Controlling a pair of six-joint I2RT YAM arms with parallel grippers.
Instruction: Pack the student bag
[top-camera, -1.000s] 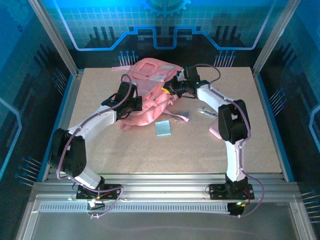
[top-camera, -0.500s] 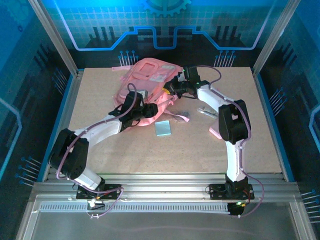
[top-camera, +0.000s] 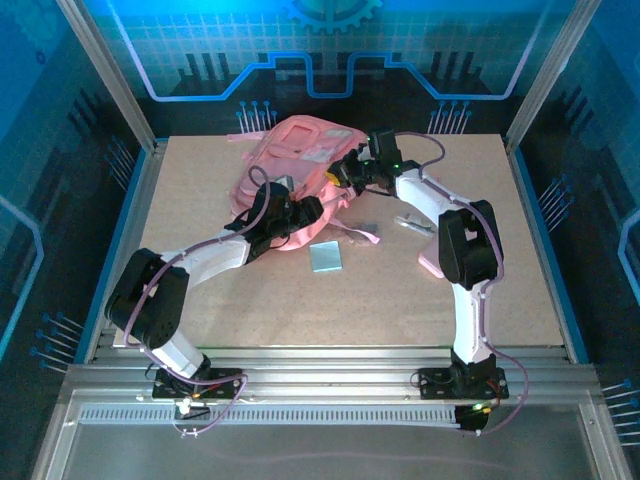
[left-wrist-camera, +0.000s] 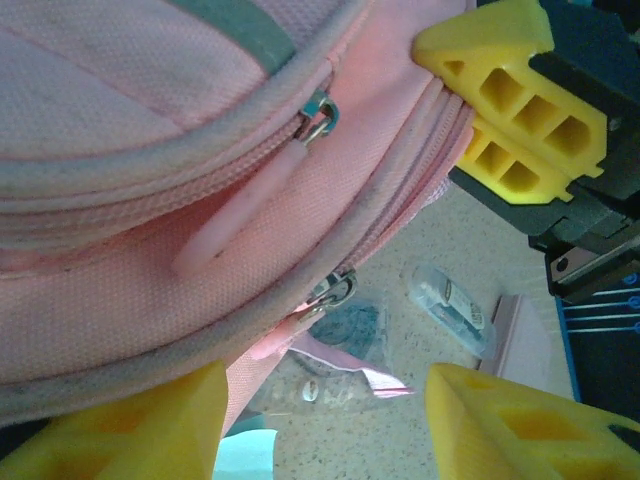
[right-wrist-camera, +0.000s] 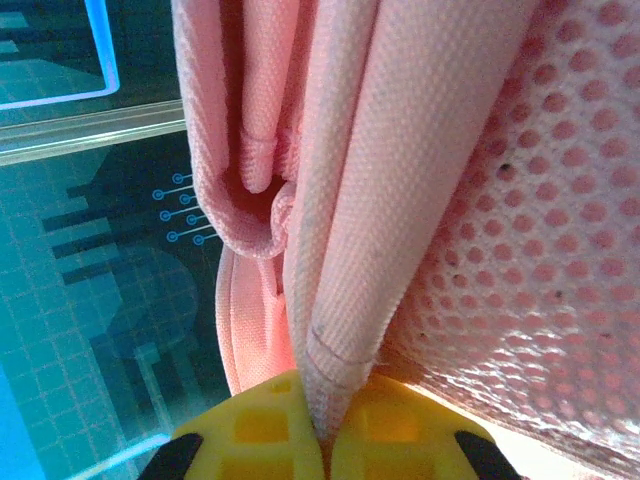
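A robot test cell: aluminium frame (top-camera: 105, 70), blue circuit-printed walls (top-camera: 320, 50), particleboard table (top-camera: 400, 300).

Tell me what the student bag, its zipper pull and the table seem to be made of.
The student bag: soft woven pink fabric, matte; fine weave shows, with a mesh panel in the right wrist view. Zipper pull: smooth pink tab, probably rubber or plastic, on a shiny metal slider. Table: speckled beige board, perhaps chipboard.

Count: 1 student bag (top-camera: 300, 150), with 2 zipper sliders (left-wrist-camera: 318, 112) in the left wrist view. Loose on the table (top-camera: 260, 315): 1 pale blue square pad (top-camera: 325, 257), 1 clear packet (top-camera: 413, 222), 1 small pouch with pink strip (top-camera: 362, 236), 1 flat pink piece (top-camera: 428, 265). 2 arms (top-camera: 205, 260).
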